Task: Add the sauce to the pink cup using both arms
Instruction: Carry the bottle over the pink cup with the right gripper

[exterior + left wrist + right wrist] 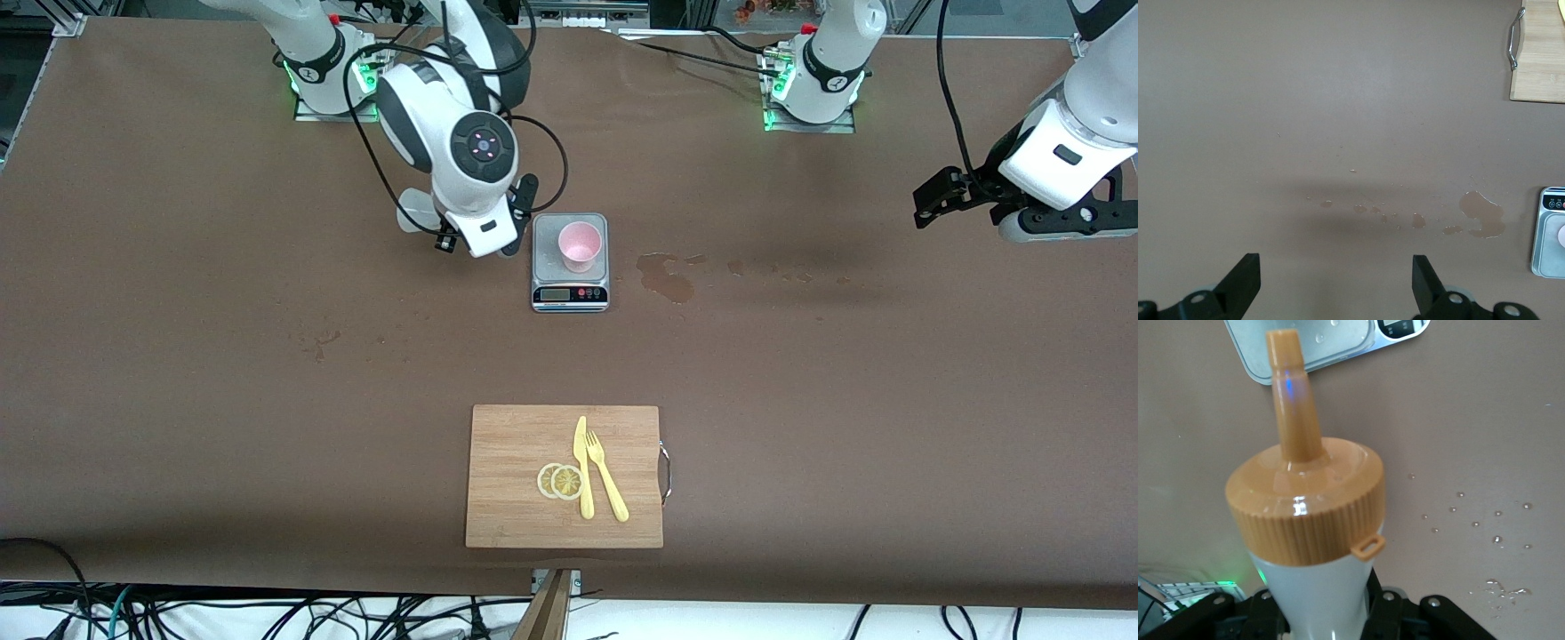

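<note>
The pink cup point(580, 245) stands upright on a steel kitchen scale point(570, 298) in the middle of the table. My right gripper point(462, 233) hovers beside the scale, toward the right arm's end, shut on the sauce bottle point(1315, 520). In the right wrist view the whitish body sits between the black fingers point(1388, 607), and the orange nozzle cap points at the scale point(1331, 347). My left gripper point(933, 200) waits open and holding nothing over the table at the left arm's end. Its fingers point(1245, 280) stand wide apart over bare tabletop.
A wooden cutting board point(516, 480) with a yellow knife point(582, 467), a fork point(606, 476) and lemon slices point(560, 481) lies near the front edge. Brown wet stains point(667, 276) mark the table beside the scale, toward the left arm's end. Droplets point(1498, 587) lie under the bottle.
</note>
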Robot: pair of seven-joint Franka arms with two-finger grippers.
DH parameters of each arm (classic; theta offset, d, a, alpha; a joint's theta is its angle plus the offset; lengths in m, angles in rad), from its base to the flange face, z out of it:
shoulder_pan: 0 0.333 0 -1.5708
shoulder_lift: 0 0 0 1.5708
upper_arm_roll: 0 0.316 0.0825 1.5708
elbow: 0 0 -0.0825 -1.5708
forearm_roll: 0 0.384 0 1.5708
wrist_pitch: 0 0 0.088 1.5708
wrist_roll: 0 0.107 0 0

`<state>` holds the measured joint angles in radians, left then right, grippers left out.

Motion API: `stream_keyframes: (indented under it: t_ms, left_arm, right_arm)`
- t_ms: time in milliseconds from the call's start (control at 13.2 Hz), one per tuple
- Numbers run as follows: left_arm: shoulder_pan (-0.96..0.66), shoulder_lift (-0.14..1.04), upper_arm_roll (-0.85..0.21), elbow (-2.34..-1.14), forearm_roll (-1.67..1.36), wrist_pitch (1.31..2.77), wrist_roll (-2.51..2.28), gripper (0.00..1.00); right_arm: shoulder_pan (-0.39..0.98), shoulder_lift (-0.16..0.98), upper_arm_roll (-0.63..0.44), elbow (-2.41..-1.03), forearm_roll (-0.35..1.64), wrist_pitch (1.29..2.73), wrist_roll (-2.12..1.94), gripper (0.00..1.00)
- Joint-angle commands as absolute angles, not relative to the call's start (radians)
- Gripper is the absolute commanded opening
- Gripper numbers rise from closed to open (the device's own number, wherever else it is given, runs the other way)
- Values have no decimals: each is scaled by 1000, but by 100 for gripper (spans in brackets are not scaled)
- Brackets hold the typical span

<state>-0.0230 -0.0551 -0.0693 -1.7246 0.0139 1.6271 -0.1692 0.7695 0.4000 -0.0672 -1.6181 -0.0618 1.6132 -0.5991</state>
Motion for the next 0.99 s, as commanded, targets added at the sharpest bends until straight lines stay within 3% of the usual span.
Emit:
stream_keyframes:
  t_ms: [0, 912]
  left_arm:
    - [-12, -43, -75, -1697, -2, 1601, -147, 100]
    - [-9, -44, -75, -1697, 2, 1589, -147, 100]
  right_arm:
    - [787, 471, -48, -1528, -92, 1536, -557, 7]
    - [804, 682, 15, -1221, -100, 1332, -474, 7]
